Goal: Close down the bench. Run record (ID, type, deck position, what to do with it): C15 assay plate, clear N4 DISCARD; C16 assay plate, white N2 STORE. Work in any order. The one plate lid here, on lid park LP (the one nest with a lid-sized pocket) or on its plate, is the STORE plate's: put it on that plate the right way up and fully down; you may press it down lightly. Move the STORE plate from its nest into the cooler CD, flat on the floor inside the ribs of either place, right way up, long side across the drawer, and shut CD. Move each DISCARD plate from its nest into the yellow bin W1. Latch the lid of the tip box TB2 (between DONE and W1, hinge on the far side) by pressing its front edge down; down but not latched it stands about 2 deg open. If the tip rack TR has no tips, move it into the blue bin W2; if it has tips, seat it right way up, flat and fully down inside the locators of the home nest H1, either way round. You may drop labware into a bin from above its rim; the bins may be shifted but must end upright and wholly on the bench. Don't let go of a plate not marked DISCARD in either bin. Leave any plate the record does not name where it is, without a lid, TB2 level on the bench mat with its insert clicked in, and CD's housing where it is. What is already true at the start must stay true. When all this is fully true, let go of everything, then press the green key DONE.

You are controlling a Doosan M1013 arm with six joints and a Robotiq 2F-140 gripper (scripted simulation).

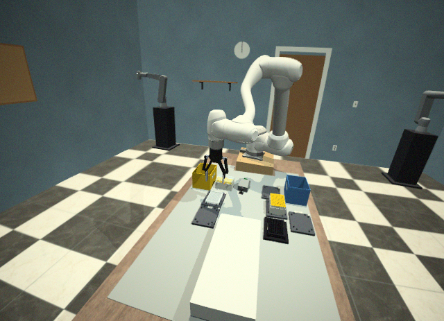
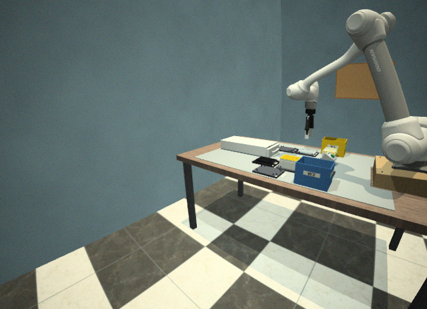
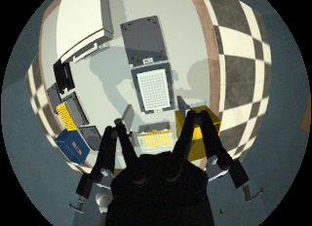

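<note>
My gripper [image 1: 215, 172] is open and empty. It hangs above the far left of the bench, over the gap between the yellow bin W1 [image 1: 203, 176] and the tip box TB2 [image 1: 225, 183]; it also shows in the side view [image 2: 307, 133] and the wrist view [image 3: 158, 124]. TB2 shows yellow tips below my fingers. The white plate [image 1: 214, 198] sits on its nest in front of them, also in the wrist view [image 3: 155, 90]. I cannot tell whether a lid is on it. The cooler CD [image 1: 229, 263] lies at the front. The tip rack with yellow tips [image 1: 277, 202] stands on the right.
The DONE key [image 1: 243, 184] is right of TB2. The blue bin W2 [image 1: 297, 189] stands at the far right. A bare nest [image 1: 205, 216] lies in front of the white plate. A black gridded piece [image 1: 275, 229] and another bare nest [image 1: 301, 222] lie in front of the tip rack.
</note>
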